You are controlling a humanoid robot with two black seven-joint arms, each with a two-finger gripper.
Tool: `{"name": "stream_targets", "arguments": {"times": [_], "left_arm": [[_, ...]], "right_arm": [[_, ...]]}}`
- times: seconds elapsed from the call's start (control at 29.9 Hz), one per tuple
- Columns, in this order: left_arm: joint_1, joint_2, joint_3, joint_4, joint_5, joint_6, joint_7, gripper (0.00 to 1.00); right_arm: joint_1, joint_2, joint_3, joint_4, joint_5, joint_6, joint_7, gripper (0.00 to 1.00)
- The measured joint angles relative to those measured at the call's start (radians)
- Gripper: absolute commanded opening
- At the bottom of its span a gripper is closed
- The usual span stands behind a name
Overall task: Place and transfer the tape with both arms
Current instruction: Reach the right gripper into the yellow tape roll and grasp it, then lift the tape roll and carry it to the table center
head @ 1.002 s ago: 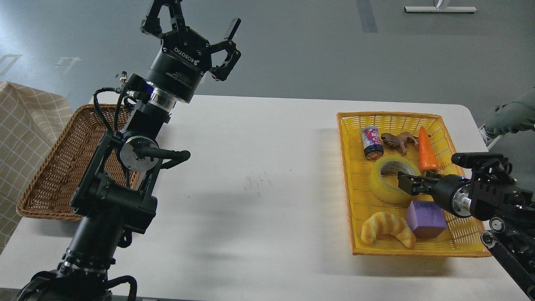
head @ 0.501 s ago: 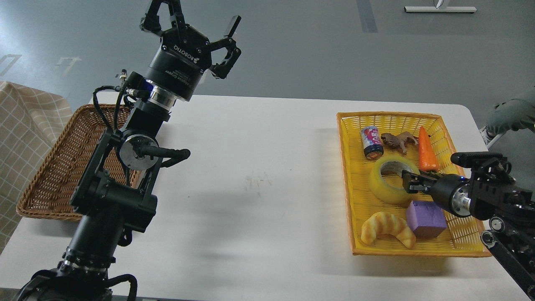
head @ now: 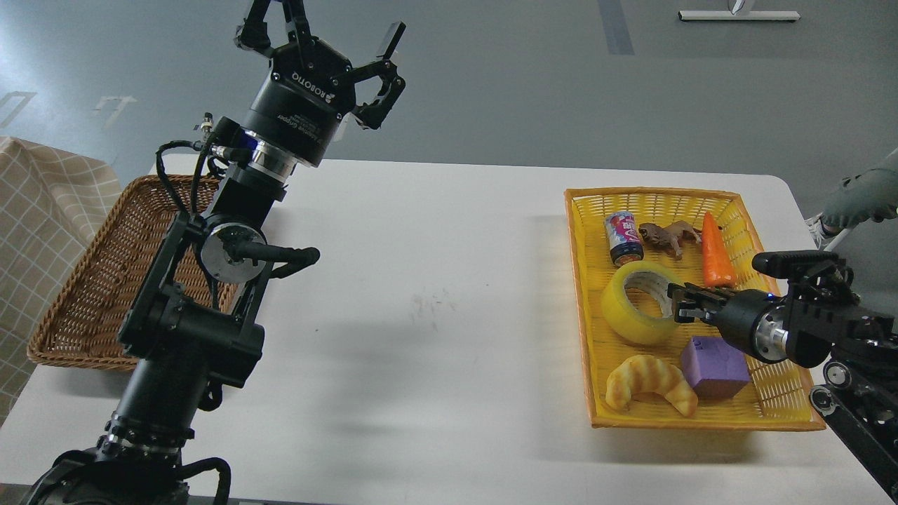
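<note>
1. The tape [head: 633, 304] sits tilted in the yellow basket [head: 779, 400], its grey-white core turned up and toward the right gripper, right at the tips of that claw.
2. The right gripper [head: 679, 303] reaches in from the right side, low and slanting down. Its fingers [head: 691, 290] meet the roll's near rim and look pressed onto its wall, one at the core side; from where I stand the grip looks closed on the tape, though the dark tips are small.
3. Just beyond that claw lies an orange carrot [head: 715, 250], its thick end close to the fingers.
4. Further off past the tape are a small can [head: 623, 238] and a brown toy animal [head: 668, 236], side by side near the basket's far wall.
5. Below the claw's wrist, on the near side, rests a purple block [head: 714, 367], just beside the tape but apart from it.
6. Left of the block lies a croissant [head: 649, 384], near the basket's front wall.
7. The basket stands on a white table [head: 435, 294], toward its right end.
8. Well apart, across the table, the left gripper [head: 335, 28] is held high in the air above the table's far edge, its two fingers spread wide with nothing between them.
9. Beneath and behind the left arm sits a brown wicker basket [head: 91, 280] at the table's left end.
</note>
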Motion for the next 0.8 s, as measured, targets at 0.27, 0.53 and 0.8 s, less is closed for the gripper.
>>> {"name": "stream_targets", "arguments": {"times": [0.27,0.53,0.8], "left_arm": [[0.002,0.0,0.0,0.0,0.0,0.001,0.001,0.98],[-0.008,0.0,0.009,0.0,0.002,0.001,0.001,0.98],[-0.007,0.0,0.011,0.0,0.007,0.003,0.001,0.98]], "right_arm": [[0.017,-0.095,0.041,0.093,0.105,0.0,0.001,0.0],[0.262,-0.071,0.012,0.07,0.212,0.0,-0.018,0.0],[0.499,0.122,-0.144,-0.02,0.203,0.0,-0.03,0.0]]}}
